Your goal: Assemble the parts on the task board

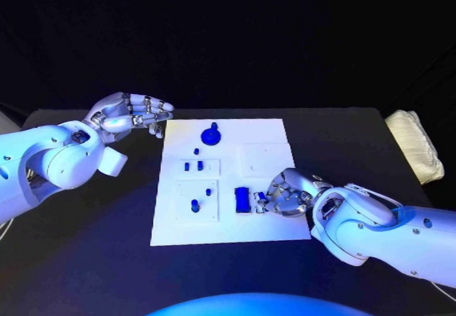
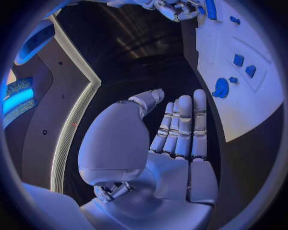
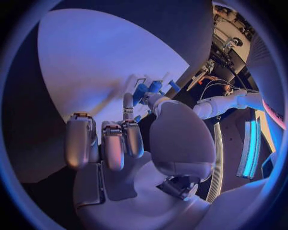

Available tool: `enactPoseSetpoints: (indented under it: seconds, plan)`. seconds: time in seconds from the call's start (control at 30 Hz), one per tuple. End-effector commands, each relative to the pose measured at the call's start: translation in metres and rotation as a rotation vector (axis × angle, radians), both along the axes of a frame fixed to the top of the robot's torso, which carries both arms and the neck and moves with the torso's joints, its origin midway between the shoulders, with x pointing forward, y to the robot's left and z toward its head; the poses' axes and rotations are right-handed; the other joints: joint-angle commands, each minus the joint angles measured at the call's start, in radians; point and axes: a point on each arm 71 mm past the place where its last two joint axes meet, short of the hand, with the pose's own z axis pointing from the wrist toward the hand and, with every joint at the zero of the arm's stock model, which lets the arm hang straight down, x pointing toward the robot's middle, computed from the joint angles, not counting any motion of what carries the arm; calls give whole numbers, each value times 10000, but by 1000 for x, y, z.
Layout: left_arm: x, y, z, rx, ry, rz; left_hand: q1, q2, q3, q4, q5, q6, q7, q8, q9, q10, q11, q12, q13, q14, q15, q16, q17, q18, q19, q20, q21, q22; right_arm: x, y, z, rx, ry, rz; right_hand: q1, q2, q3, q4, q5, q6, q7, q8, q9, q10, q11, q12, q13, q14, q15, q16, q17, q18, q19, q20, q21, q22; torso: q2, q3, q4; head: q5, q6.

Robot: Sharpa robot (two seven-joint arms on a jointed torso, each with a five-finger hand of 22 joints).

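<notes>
Fingers of the right hand (image 1: 285,193) curl around a small blue part (image 1: 258,199) at the task board's (image 1: 174,226) right edge, beside a larger blue block (image 1: 242,199). Off the board's far left corner, the left hand (image 1: 131,114) hovers over the black table (image 1: 350,135), fingers straight and close together, holding nothing

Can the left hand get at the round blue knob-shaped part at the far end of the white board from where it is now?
Probably yes. The left hand hovers open beside the white task board's far left edge, holding nothing, and nothing stands between it and the round blue knob-shaped part. The right hand is busy at the near right.
</notes>
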Motion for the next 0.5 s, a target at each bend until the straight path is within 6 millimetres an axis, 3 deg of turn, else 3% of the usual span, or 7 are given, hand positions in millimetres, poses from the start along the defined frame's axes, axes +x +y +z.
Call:
enactPoseSetpoints:
  seconds: [0.03, 0.17, 0.3, 0.5]
  plan:
    - [-1, -3, 1, -116, 41, -205, -63, 31, 2, 69, 35, -23, 22, 67, -13, -89, 11, 36, 14, -25, 25, 34, -9, 147, 16, 44, -56, -8, -1, 1, -6, -133, 634, -219, -161, -18, -96, 5, -63, 7, 60, -35, -31, 683, -74, 41, 2099, 1024, -62, 36, 2633, -182, 421, -61, 49, 1191, 0, 2, -2, 12, -5]
    - [-1, -3, 0, -111, 53, -221, -63, 31, 2, 69, 35, -23, 22, 67, -13, -89, 11, 36, 14, -25, 25, 34, -9, 147, 16, 44, -56, -8, 1, 6, -7, -62, 617, -306, -588, 107, -253, 22, -93, 54, 48, -11, -28, 695, -84, 62, 2115, 1024, -69, 36, 2633, -190, 434, -65, 87, 1230, 4, 0, -14, 19, -30]
    - [-1, -5, 0, -113, 67, -272, -63, 31, 2, 69, 35, -23, 22, 67, -13, -89, 11, 36, 14, -25, 25, 34, -9, 147, 16, 44, -56, -8, 2, 7, -8, -116, 675, -325, -710, 167, -281, 24, -82, 59, 45, -8, -29, 703, -86, 81, 2126, 1024, -72, 36, 2633, -189, 434, -67, 82, 1232, 5, -19, 22, -30, -27]
    - [-1, -5, 0, -108, 75, -284, -63, 31, 2, 69, 35, -23, 22, 67, -13, -89, 11, 36, 14, -25, 25, 34, -9, 147, 16, 44, -56, -8, 3, 9, -10, -183, 702, -353, -768, 203, -289, 23, -73, 61, 43, -6, -30, 705, -86, 87, 2130, 1024, -73, 36, 2633, -190, 435, -68, 86, 1237, 1, 1, -4, 30, -47]
